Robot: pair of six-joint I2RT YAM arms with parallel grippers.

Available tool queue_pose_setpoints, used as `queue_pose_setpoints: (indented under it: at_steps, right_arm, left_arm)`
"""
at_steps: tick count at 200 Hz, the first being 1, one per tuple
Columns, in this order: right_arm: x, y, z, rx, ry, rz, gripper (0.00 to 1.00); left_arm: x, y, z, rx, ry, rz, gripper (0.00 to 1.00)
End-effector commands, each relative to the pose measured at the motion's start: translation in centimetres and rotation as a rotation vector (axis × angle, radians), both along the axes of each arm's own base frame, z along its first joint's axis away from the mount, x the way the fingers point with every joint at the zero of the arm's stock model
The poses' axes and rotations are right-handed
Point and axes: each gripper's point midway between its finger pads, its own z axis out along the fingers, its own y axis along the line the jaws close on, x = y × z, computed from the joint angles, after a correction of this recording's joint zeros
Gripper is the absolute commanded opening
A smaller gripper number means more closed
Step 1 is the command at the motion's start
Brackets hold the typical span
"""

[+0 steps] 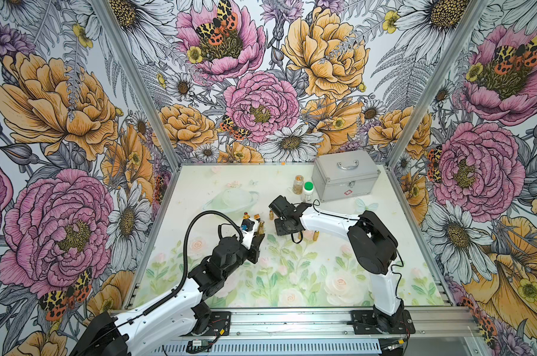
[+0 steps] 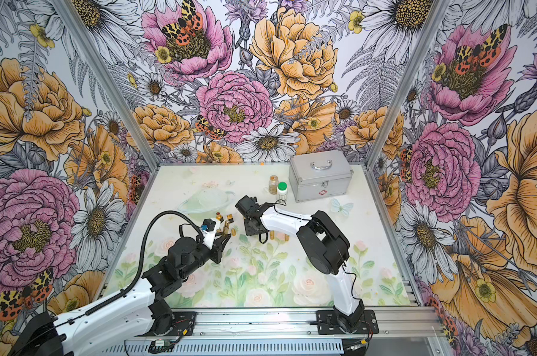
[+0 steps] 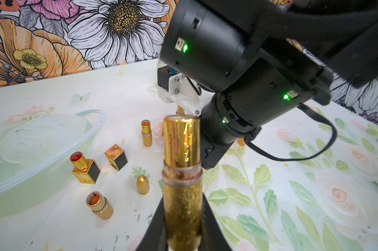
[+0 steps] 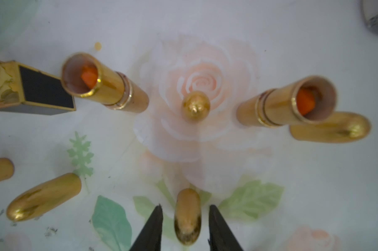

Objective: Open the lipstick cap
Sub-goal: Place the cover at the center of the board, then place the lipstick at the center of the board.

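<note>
Our left jaws clamp the lipstick (image 3: 182,184) by its base, low centre of frame; right jaws stand open astride the cap (image 4: 187,216) on the desk (image 4: 205,21). We judge both light, stiff and slick.

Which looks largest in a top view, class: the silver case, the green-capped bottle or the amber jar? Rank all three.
1. silver case, clearly largest.
2 and 3. green-capped bottle and amber jar: they look nearly alike, so I will not rank them.
</note>
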Motion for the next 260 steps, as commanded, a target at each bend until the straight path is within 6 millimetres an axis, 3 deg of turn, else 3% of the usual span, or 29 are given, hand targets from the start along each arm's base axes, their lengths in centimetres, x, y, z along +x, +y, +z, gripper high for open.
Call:
queue_pose_setpoints:
  at_steps: [1,56,110,162,215,260]
  right_arm:
    - [0.3,0.3,5.5,0.088,-0.085,0.006,0.4]
    - [-2.4,-1.0,11.7,0.209,-0.082,0.075,0.47]
    - [-7.3,1.1,16.7,0.47,0.013,0.284,0.51]
    - [-9.0,3.0,18.1,0.603,0.056,0.333,0.55]
    - [-8.9,5.6,17.4,0.654,0.095,0.346,0.55]
    - [-8.4,6.4,16.3,0.658,0.11,0.333,0.52]
  left_arm:
    - [0.2,0.4,0.3,-0.025,-0.005,0.022,0.0]
    - [0.4,-0.4,0.6,-0.021,0.0,-0.009,0.0]
    - [1.0,-1.6,1.0,-0.032,0.004,-0.031,0.0]
    - [1.4,-2.8,1.2,-0.037,0.014,-0.063,0.0]
    - [1.3,-3.0,1.6,-0.043,0.004,-0.072,0.0]
    - [1.3,-3.1,1.9,-0.046,-0.004,-0.075,0.0]
